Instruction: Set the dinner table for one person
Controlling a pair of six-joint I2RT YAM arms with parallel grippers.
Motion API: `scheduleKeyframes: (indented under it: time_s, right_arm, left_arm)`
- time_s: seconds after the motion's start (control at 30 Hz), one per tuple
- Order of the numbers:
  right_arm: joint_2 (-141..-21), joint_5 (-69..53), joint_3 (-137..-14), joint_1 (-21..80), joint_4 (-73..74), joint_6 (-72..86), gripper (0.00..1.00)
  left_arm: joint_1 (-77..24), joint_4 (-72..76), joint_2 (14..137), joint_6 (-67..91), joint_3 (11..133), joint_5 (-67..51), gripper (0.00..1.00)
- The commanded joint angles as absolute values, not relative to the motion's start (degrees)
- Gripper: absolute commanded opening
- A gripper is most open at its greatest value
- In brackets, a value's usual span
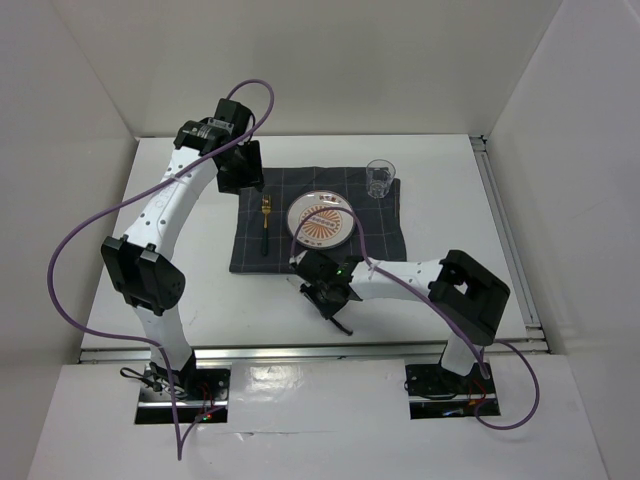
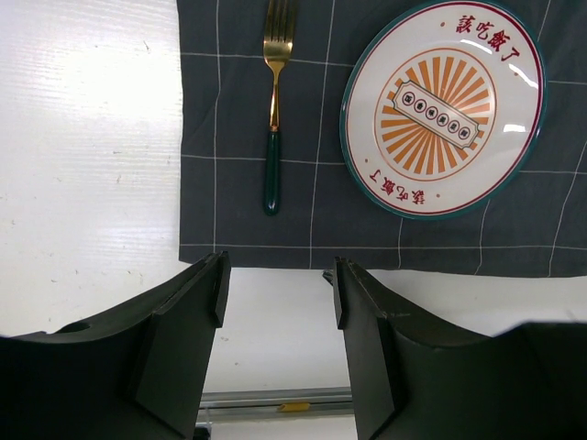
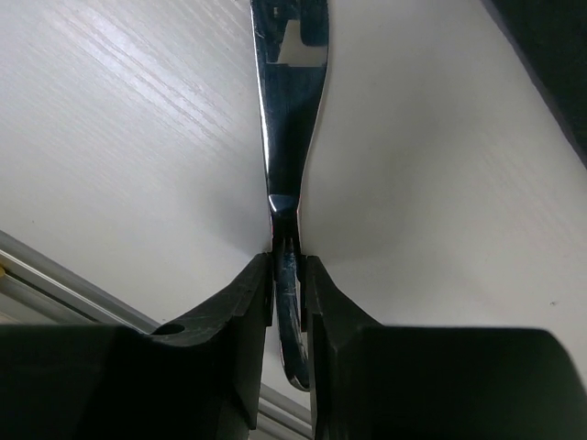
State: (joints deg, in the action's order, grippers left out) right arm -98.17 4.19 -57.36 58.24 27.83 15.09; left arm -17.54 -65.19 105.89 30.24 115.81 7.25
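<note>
From above, the white table (image 1: 440, 215) fills the floor of the white-walled booth, with both arms bolted at its near edge. A dark grey cloth (image 1: 385, 230) with thin pale grid lines lies on the middle of it. On the cloth are a fork (image 1: 265, 222) with a gold head and dark handle, a round plate (image 1: 320, 222) just to its right, and a clear glass (image 1: 380, 180) at the far right corner. The left fingers (image 1: 243, 170) hang over the cloth's far left corner. The right fingers (image 1: 330, 295) sit low over bare table just off the cloth's near edge, below the plate; from here I cannot tell how they stand.

The left wrist camera shows the left fingers (image 2: 183, 321) spread apart with nothing between them. Beyond them lie white table (image 2: 92, 137), the cloth (image 2: 248, 220), the fork (image 2: 272, 110) and the plate (image 2: 443, 105), which has an orange sunburst, red characters and a green rim. Fork and plate lie side by side, not touching.

At the right wrist, the right fingers (image 3: 243, 321) are pinched tight on a slim, shiny metal utensil (image 3: 289, 119) that runs away from them over the table (image 3: 138, 137). Its far end is cut off, so I cannot name it. A dark edge of cloth (image 3: 559, 64) shows at the upper right.
</note>
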Motion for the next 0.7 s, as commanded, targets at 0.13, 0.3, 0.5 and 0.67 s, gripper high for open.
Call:
scheduleKeyframes:
  time_s: [0.13, 0.3, 0.5, 0.67]
  right_arm:
    - [-93.7, 3.4, -59.9, 58.6, 30.1, 9.1, 0.1]
    - [-92.4, 2.9, -63.2, 58.6, 33.9, 6.9, 0.1]
    - [-92.4, 4.6, -65.0, 59.2, 35.2, 5.4, 0.09]
    - [-93.1, 2.9, -70.2, 54.4, 35.1, 8.2, 0.09]
  left_arm:
    - [-17.7, -65.1, 104.9, 30.6, 117.2, 8.6, 0.66]
    - [-17.1, -65.1, 104.9, 30.6, 117.2, 9.1, 0.66]
    - [-16.6, -65.1, 105.9, 30.6, 117.2, 9.1, 0.66]
    - [-16.1, -65.7, 105.9, 30.6, 118.3, 9.1, 0.66]
